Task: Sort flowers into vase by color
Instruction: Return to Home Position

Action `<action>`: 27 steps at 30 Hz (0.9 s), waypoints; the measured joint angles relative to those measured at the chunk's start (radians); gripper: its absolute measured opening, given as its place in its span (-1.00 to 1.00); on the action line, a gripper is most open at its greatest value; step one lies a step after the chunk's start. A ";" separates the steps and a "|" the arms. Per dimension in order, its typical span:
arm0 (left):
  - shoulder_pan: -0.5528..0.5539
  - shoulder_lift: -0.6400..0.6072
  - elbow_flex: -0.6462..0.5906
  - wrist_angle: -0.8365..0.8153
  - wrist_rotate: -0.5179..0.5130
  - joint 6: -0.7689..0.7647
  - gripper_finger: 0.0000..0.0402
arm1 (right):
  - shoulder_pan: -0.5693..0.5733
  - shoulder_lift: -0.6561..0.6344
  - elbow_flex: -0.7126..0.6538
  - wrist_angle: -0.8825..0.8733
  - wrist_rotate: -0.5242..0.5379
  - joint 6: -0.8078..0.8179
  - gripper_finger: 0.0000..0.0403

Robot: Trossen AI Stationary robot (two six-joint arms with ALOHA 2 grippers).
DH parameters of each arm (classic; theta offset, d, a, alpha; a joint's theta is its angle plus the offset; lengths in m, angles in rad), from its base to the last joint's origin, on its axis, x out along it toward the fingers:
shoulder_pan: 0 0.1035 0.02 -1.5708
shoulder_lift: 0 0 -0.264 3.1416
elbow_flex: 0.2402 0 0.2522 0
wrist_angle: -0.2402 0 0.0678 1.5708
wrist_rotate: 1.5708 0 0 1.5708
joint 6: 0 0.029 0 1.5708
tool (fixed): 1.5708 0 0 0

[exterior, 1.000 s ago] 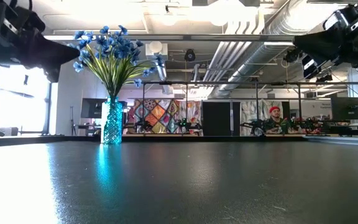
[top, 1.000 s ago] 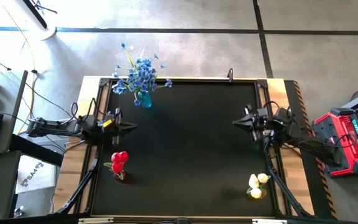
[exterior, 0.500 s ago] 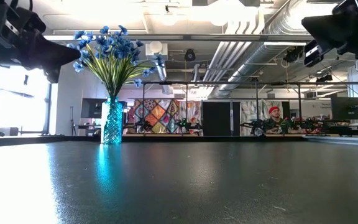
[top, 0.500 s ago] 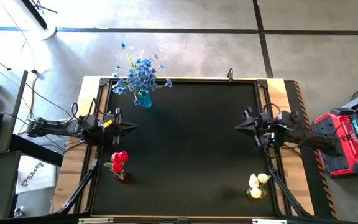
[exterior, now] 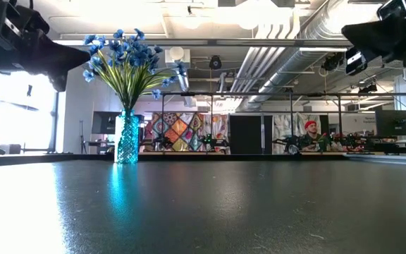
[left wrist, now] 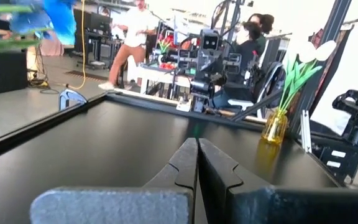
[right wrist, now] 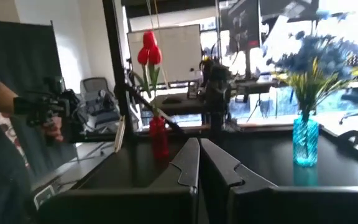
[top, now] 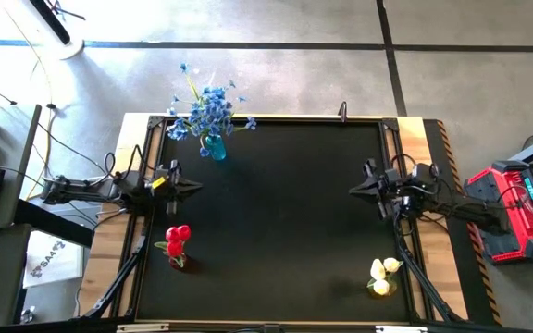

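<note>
Blue sprays (top: 213,109) fill a blue vase (top: 215,148) at the high view's upper left. Red tulips (top: 178,235) stand in a red vase (right wrist: 160,138) at lower left and yellow tulips (top: 384,269) in a yellow vase (left wrist: 274,127) at lower right. That makes three bunches in three vases, with no loose stems on the tabletop (top: 276,231). Homing should keep the left gripper (top: 195,188) and right gripper (top: 353,188), jaws together, wide of the vases.

The high camera looks straight down on the table (top: 276,231); the low camera looks level across it. Wrist cameras peer closely past their jaws. The right wrist and low views share the blue flowers (right wrist: 316,62).
</note>
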 joint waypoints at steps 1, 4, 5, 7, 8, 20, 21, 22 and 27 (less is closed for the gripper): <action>0.000 -0.010 0.000 0.000 0.000 0.000 -1.00 | -0.007 0.000 0.005 0.003 -0.005 -0.001 -1.00; 0.000 -0.018 0.002 0.002 0.000 0.004 -1.00 | -0.032 0.000 0.020 0.002 -0.043 -0.004 -1.00; 0.000 -0.018 0.006 -0.003 0.000 0.008 -1.00 | -0.041 0.000 0.026 0.000 -0.050 -0.005 -1.00; 0.000 -0.018 0.008 0.001 0.001 0.015 -1.00 | -0.057 0.000 0.039 0.004 -0.055 -0.018 -1.00; 0.000 -0.018 0.008 -0.001 0.001 0.016 -1.00 | -0.063 0.000 0.042 0.004 -0.057 -0.026 -1.00; 0.000 -0.018 0.005 -0.009 0.020 0.018 -1.00 | -0.095 0.001 -0.038 0.109 -0.055 0.007 -1.00; 0.000 -0.018 0.005 -0.009 0.020 0.018 -1.00 | -0.095 0.001 -0.038 0.105 -0.054 0.007 -1.00; 0.000 -0.018 0.005 -0.009 0.020 0.018 -1.00 | -0.095 0.001 -0.038 0.104 -0.051 0.007 -1.00; 0.000 -0.018 0.004 -0.017 0.020 0.019 -1.00 | -0.095 0.001 -0.038 0.103 -0.038 0.007 -1.00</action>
